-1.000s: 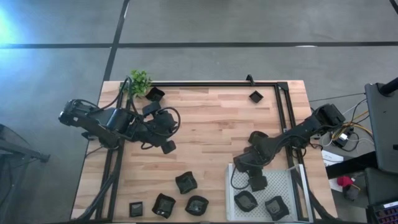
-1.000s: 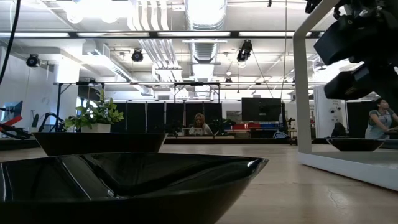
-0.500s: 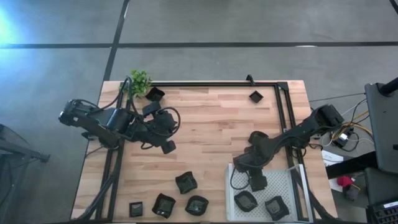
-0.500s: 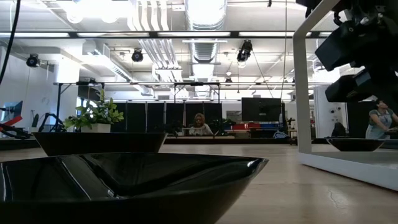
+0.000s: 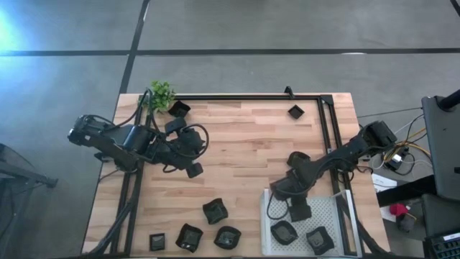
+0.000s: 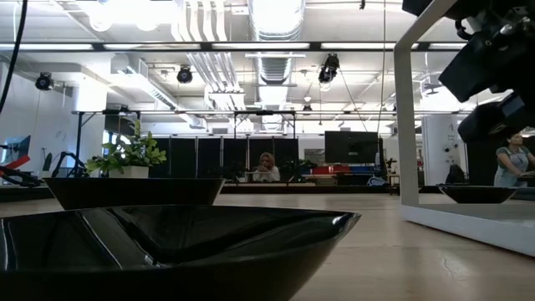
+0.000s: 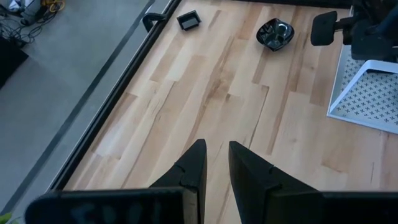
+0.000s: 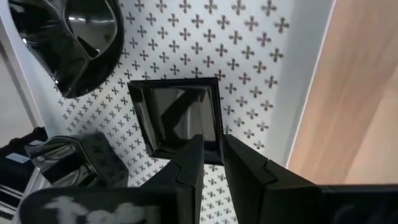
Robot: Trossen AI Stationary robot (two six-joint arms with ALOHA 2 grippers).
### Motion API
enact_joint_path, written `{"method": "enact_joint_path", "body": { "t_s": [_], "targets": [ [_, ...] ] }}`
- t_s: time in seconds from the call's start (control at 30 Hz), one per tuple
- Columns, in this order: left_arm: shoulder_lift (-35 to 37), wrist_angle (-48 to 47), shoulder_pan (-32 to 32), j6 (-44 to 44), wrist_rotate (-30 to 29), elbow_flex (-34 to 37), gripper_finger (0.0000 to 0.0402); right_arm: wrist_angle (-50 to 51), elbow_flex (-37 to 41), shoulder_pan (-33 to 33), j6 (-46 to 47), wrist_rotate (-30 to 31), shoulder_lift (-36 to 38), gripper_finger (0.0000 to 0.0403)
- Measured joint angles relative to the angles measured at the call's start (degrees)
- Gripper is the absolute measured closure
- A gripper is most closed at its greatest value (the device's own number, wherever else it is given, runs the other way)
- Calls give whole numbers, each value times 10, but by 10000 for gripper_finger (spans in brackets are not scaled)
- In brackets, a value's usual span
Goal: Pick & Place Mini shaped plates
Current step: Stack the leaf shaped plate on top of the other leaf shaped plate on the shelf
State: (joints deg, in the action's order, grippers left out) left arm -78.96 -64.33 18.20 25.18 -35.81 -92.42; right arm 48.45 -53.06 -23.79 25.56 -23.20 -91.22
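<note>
Several small black mini shaped plates lie on the wooden table: near the plant (image 5: pixel 178 108), at the far edge (image 5: pixel 295 111), and a group by the near edge (image 5: pixel 215 211), (image 5: pixel 189 237), (image 5: pixel 227 237). Two more (image 5: pixel 283 232), (image 5: pixel 319 239) rest in the white perforated tray (image 5: pixel 338 208). My right gripper (image 8: pixel 212 155) is over the tray, shut on a square plate (image 8: pixel 177 115). My left gripper (image 7: pixel 216 155) waits slightly open above bare wood at the table's left. My right gripper has the square plate by its rim near one corner (image 8: pixel 217 140), one finger inside the dish and one outside. The fingers come from above, pointing down. The plate lies flat over the tray's perforated floor; I cannot tell whether it is lifted clear.
A small green plant (image 5: pixel 162 93) stands at the far left corner. A black frame (image 5: pixel 244 96) runs along the table's far and right sides. In the low view a large black plate (image 6: pixel 167 251) fills the foreground. Open wood lies mid-table (image 5: pixel 244 151).
In the low view my right arm has drifted a little toward the table's right edge. The square plate stays on the tray.
</note>
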Motion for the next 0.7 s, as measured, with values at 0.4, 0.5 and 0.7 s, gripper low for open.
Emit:
{"method": "enact_joint_path", "body": {
  "t_s": [0.4, 0.5, 0.7],
  "targets": [
    [0, 0, 0, 1, 0, 0, 340, 48, -1, 0, 33, 3, 56, 348],
    [0, 0, 1, 3, -1, 0, 340, 49, -1, 0, 57, 52, 86, 349],
    [0, 0, 1, 4, 0, 0, 340, 49, -1, 1, 120, 139, 153, 348]
  ]
}}
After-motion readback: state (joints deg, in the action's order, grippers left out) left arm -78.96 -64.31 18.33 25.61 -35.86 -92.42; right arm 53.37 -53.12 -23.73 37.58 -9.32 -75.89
